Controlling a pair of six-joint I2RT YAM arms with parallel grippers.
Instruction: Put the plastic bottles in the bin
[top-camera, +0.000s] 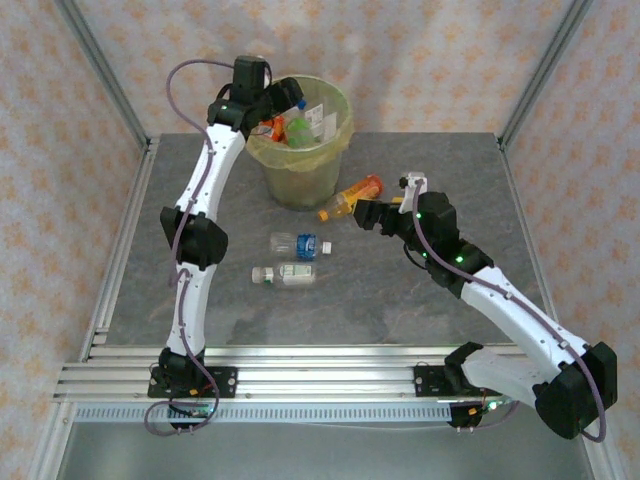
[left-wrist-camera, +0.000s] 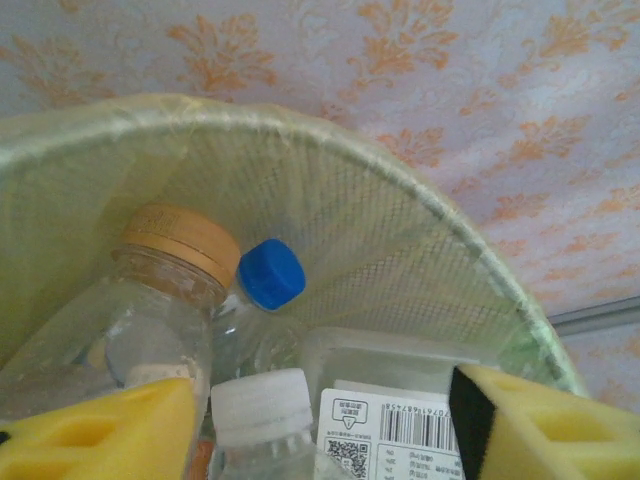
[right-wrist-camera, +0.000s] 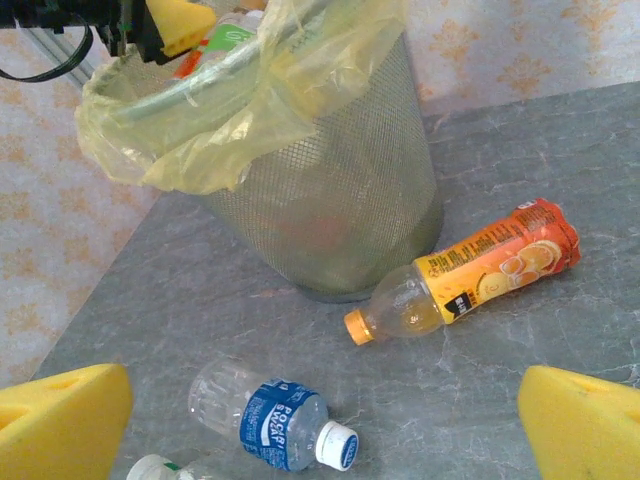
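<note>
The bin (top-camera: 300, 165) stands at the back middle of the table and holds several plastic bottles. My left gripper (top-camera: 284, 101) hangs open over its rim. Between its yellow pads (left-wrist-camera: 100, 432) I see, down in the bin, a white-capped bottle (left-wrist-camera: 262, 412), a blue-capped bottle (left-wrist-camera: 271, 274) and a tan-capped bottle (left-wrist-camera: 178, 246). An orange-labelled bottle (top-camera: 352, 197) lies right of the bin, just ahead of my open right gripper (top-camera: 372, 214). A blue-labelled bottle (right-wrist-camera: 268, 420) and a white-capped clear bottle (top-camera: 283, 274) lie on the table in front of the bin. Nothing is held in the right gripper (right-wrist-camera: 322, 432).
The bin's yellow bag (right-wrist-camera: 230, 130) drapes over its mesh wall. A flat clear pack with a barcode label (left-wrist-camera: 400, 425) rests inside the bin. Metal frame posts (top-camera: 100, 70) and patterned walls enclose the grey table (top-camera: 400, 300).
</note>
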